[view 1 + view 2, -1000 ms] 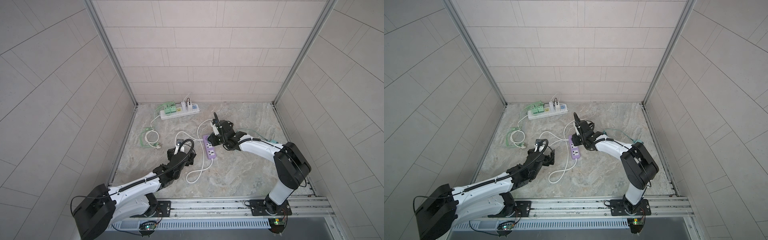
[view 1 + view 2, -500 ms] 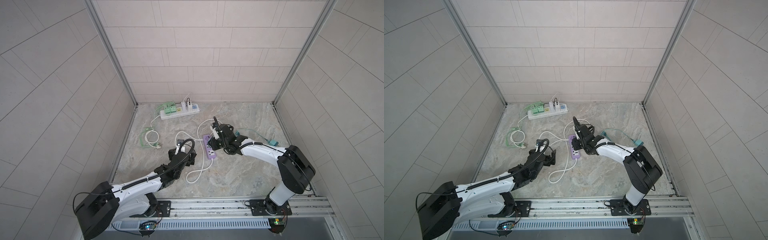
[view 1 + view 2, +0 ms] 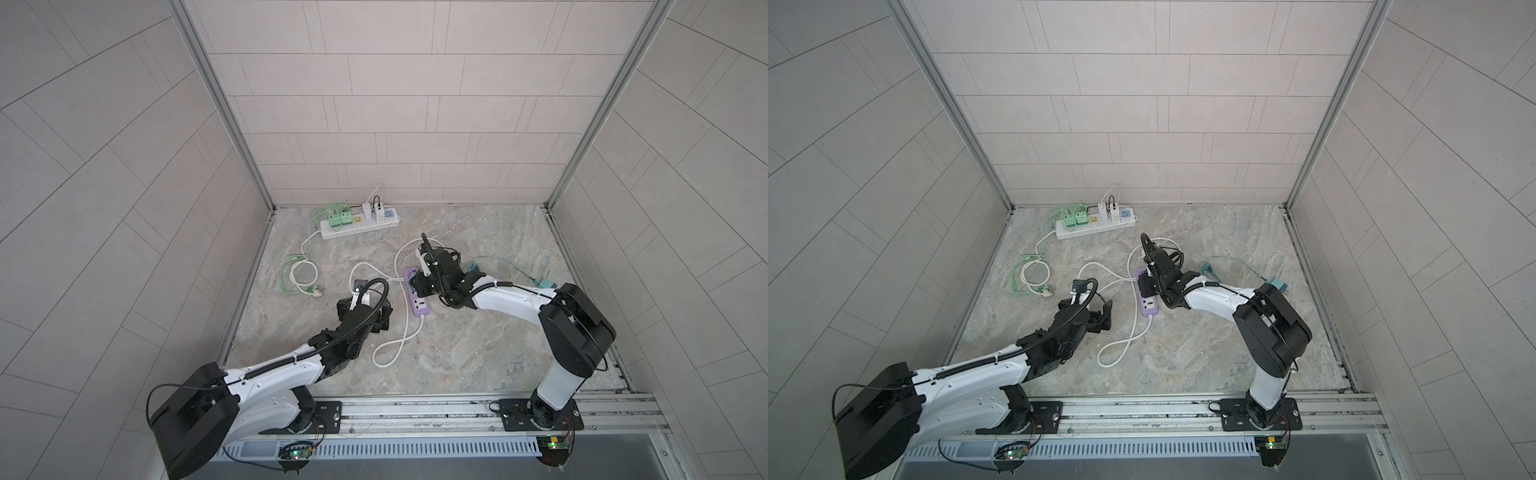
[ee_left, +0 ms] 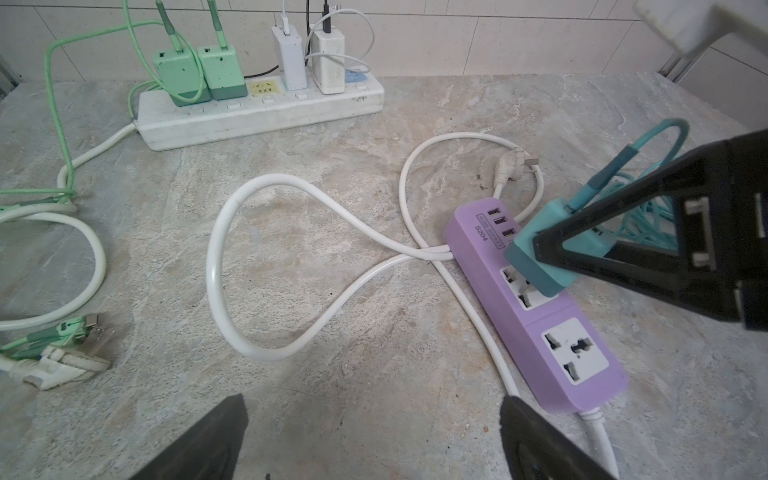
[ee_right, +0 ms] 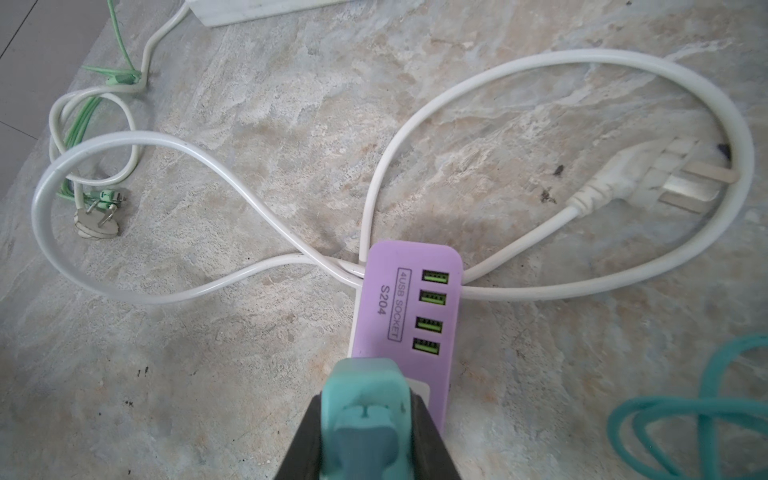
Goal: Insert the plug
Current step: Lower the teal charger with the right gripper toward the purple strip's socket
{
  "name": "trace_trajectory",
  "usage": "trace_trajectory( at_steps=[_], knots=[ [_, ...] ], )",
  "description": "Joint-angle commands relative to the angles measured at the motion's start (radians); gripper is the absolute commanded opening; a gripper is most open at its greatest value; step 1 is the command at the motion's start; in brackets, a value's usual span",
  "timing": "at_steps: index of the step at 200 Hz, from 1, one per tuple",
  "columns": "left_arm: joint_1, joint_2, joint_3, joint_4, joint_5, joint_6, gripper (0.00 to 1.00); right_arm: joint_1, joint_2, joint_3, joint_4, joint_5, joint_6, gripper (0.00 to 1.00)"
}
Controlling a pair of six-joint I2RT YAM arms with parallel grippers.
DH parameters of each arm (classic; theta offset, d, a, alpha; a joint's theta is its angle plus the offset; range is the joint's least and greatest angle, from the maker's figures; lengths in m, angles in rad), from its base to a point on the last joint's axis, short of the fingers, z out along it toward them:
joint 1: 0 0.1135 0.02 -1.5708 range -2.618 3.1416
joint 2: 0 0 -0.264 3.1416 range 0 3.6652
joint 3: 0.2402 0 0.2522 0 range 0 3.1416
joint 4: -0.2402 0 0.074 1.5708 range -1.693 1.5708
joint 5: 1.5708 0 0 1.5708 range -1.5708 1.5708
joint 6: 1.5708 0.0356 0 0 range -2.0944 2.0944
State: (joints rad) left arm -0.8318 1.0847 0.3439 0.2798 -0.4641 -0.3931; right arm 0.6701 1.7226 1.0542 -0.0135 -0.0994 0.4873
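My right gripper (image 5: 365, 415) is shut on a teal plug (image 5: 365, 395), one black finger on each side of it. In the left wrist view the plug (image 4: 536, 249) sits tilted against the socket nearest the USB ports of the purple power strip (image 4: 552, 332). Its pins are hidden. In both top views the right gripper (image 3: 417, 286) (image 3: 1144, 286) stands over the strip (image 3: 419, 305) (image 3: 1150, 305). My left gripper (image 4: 374, 405) is open over bare floor, left of the strip (image 5: 407, 299) in both top views (image 3: 365, 311) (image 3: 1088, 309).
A white power strip (image 3: 359, 226) with green and white chargers lies by the back wall. The purple strip's white cord (image 3: 395, 345) loops over the floor and ends in a loose white plug (image 5: 648, 178). Green cables (image 3: 297, 274) lie at the left. The teal cable (image 3: 498, 266) trails right.
The right gripper has shifted slightly left at the purple strip, and the strip has moved slightly left with it. The left arm has barely moved.
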Motion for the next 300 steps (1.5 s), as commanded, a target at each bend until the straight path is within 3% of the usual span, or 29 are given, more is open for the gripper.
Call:
trace_trajectory(
  at_steps=[1,57,101,121,190,264,300],
  knots=[
    [-0.001,-0.02,-0.015,0.014,-0.012,-0.003,1.0,0.019,0.019,0.002,-0.028,0.048,0.014,0.01],
    [-0.002,-0.035,-0.018,0.014,-0.013,-0.016,1.0,0.071,0.016,-0.012,-0.061,0.116,0.029,0.01],
    [-0.001,-0.068,-0.02,-0.006,-0.014,-0.026,1.0,0.143,0.01,-0.001,-0.167,0.312,0.052,0.0],
    [-0.001,-0.081,-0.021,-0.016,-0.013,-0.029,1.0,0.148,0.02,0.004,-0.2,0.347,0.078,0.0],
    [-0.001,-0.107,-0.029,-0.033,-0.016,-0.037,1.0,0.146,0.0,0.041,-0.173,0.319,0.036,0.0],
    [-0.001,-0.113,-0.031,-0.041,-0.012,-0.043,1.0,0.129,0.076,0.107,-0.14,0.329,0.031,0.0],
    [-0.001,-0.12,-0.035,-0.046,-0.015,-0.04,1.0,0.128,0.022,0.076,-0.088,0.325,0.031,0.0]
  ],
)
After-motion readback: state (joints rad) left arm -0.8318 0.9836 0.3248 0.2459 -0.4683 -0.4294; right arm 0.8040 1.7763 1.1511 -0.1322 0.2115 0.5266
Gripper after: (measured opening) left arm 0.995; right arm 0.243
